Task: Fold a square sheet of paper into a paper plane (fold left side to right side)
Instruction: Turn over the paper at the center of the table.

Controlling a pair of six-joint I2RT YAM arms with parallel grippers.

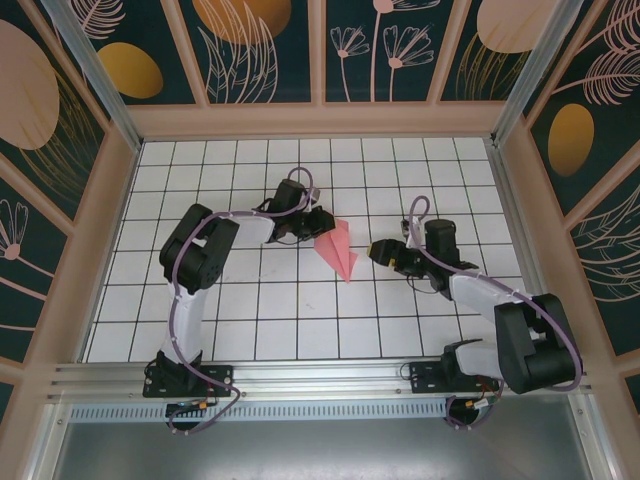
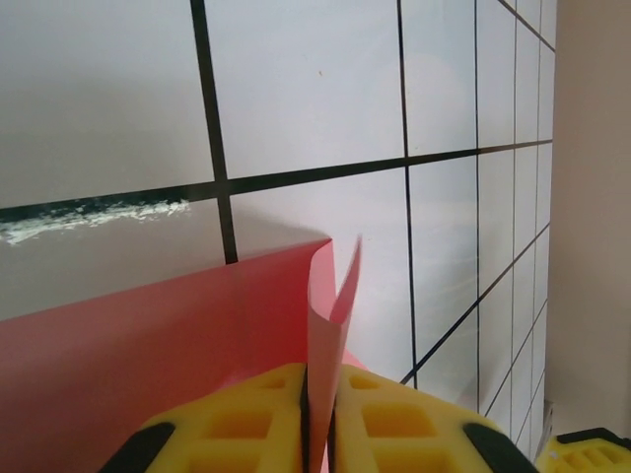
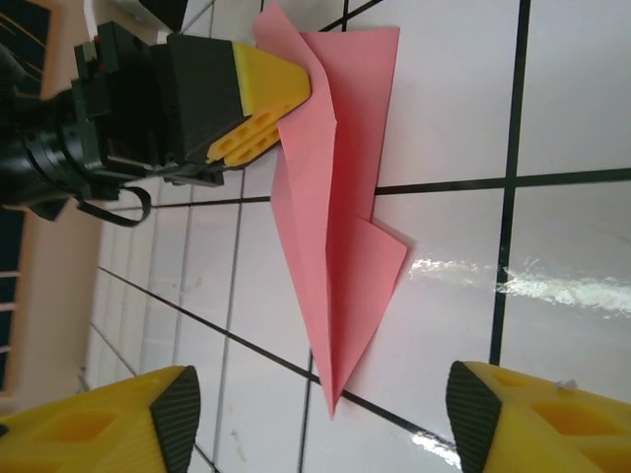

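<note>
White grid-tiled table [image 1: 250, 320], walled round: your left gripper [image 2: 317, 399] is pinched onto a raised flap of the slim, pointed salmon-pink paper plane [image 3: 335, 197] lying mid-table. Your right gripper [image 3: 322, 419] stands wide near its tip, holding nothing. You look nearly done, since the dart is already formed.

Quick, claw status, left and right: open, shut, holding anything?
Left claw: shut, pinching the pink paper plane near its wide end.
Right claw: open, holding nothing.
</note>
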